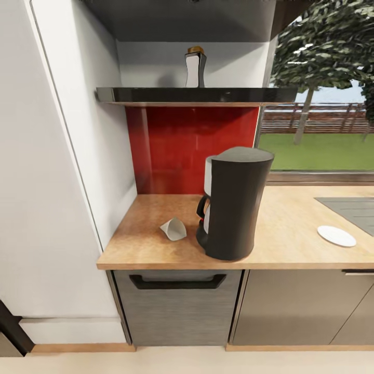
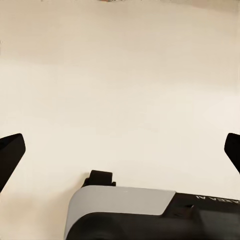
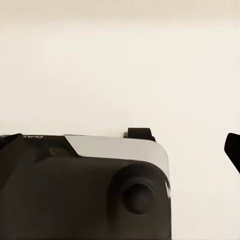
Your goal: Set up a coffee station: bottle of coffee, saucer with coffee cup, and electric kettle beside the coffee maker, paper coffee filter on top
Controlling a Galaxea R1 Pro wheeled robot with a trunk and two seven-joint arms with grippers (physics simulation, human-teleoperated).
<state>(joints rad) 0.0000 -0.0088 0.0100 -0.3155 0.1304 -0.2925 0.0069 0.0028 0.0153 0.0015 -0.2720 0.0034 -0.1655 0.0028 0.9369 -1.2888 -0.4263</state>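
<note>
A black coffee maker point(image 1: 232, 204) stands on the wooden countertop point(image 1: 291, 228), near its front edge. Just left of it lies a white paper coffee filter point(image 1: 174, 228), tipped on its side. On the dark shelf point(image 1: 197, 95) above stands the bottle of coffee point(image 1: 195, 67), black and white with a brown cap. A white saucer point(image 1: 336, 236) rests on the counter at the right. In the left wrist view my left gripper point(image 2: 120, 152) is open over pale floor, its fingertips point(image 2: 10, 152) far apart. My right gripper point(image 3: 120, 150) is open too, above the robot's base point(image 3: 90, 190).
A tall white cabinet point(image 1: 47, 171) walls off the counter's left end. A red backsplash point(image 1: 192, 145) sits under the shelf. A sink or cooktop edge point(image 1: 353, 210) is at the far right, a window point(image 1: 322, 104) behind it. A drawer with a black handle point(image 1: 177, 282) is below.
</note>
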